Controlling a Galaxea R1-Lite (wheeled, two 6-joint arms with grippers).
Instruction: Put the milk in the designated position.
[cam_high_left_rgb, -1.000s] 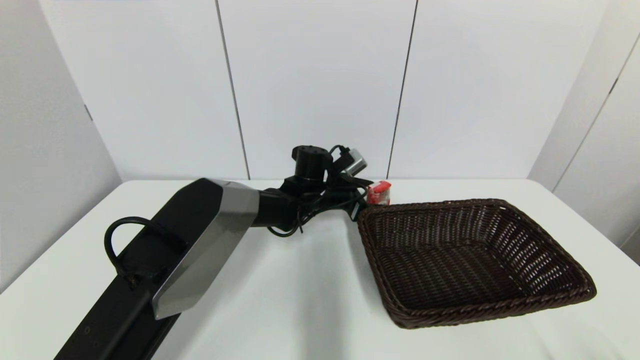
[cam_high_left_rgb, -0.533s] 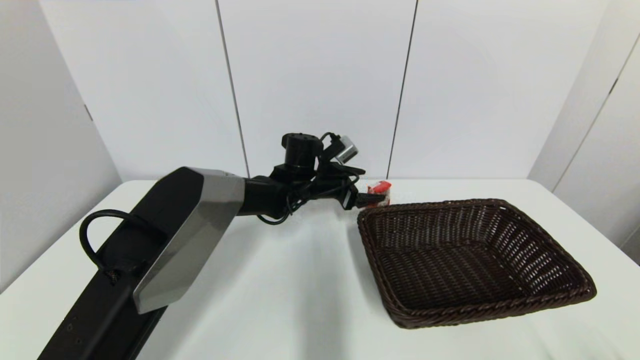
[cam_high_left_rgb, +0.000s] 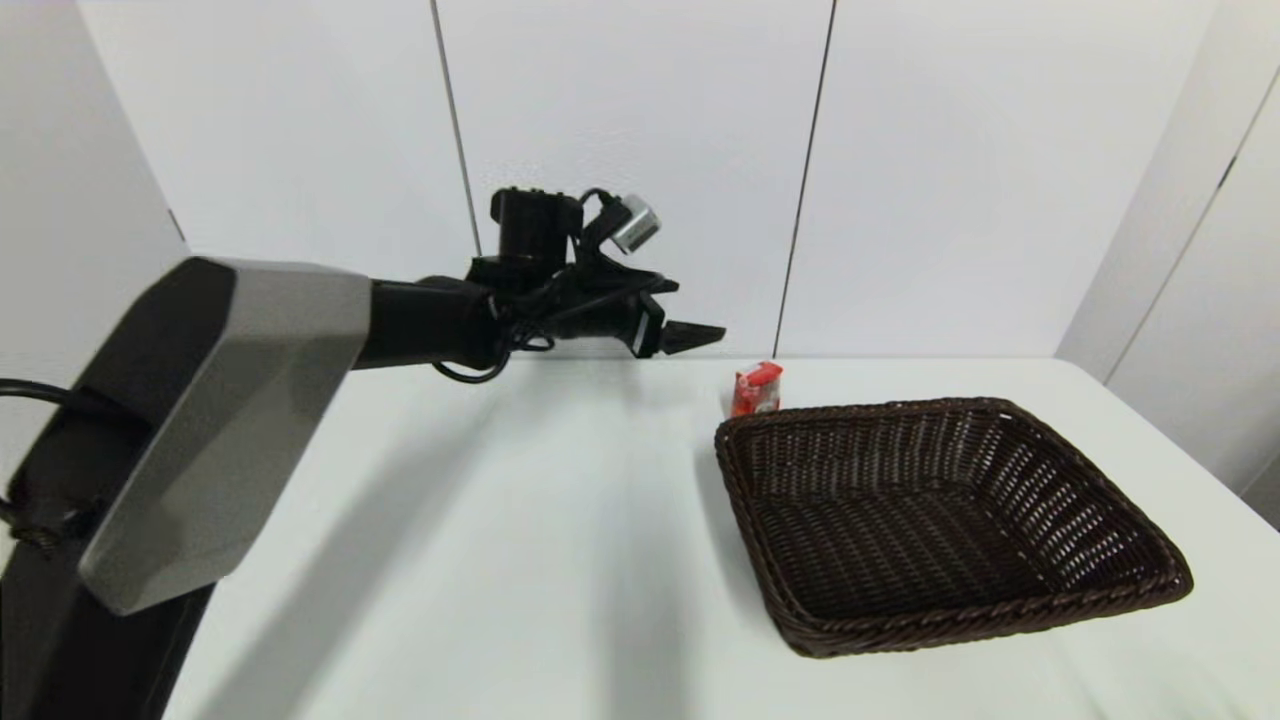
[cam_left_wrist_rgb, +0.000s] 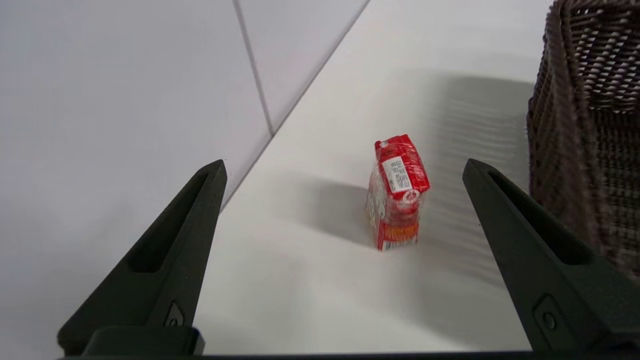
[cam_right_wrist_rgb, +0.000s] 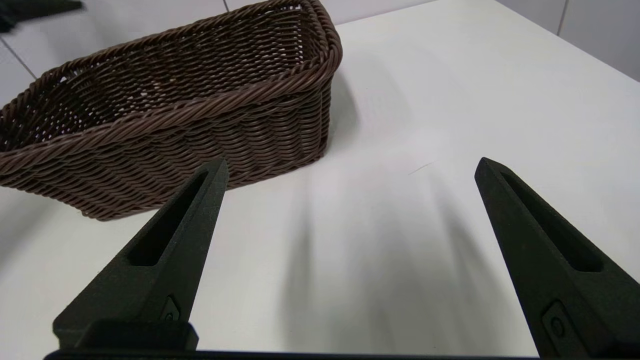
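Observation:
The milk (cam_high_left_rgb: 756, 388) is a small red carton standing upright on the white table, just behind the far left corner of the brown wicker basket (cam_high_left_rgb: 1000, 625). My left gripper (cam_high_left_rgb: 690, 335) hangs in the air above and to the left of it, open and holding nothing. In the left wrist view the milk (cam_left_wrist_rgb: 397, 192) stands between and beyond the spread fingers of the left gripper (cam_left_wrist_rgb: 344, 162), apart from both, with the basket (cam_left_wrist_rgb: 550, 125) beside it. My right gripper (cam_right_wrist_rgb: 350, 161) is open low over the table, near the basket's outer wall (cam_right_wrist_rgb: 200, 105).
The basket has nothing in it and fills the right half of the table. A white panelled wall (cam_high_left_rgb: 640, 150) runs along the table's far edge, close behind the milk. Bare table top (cam_high_left_rgb: 560, 520) lies left of the basket.
My left gripper was down at the milk; it has lifted and drawn back to the left, away from it. The milk stays standing in the same spot.

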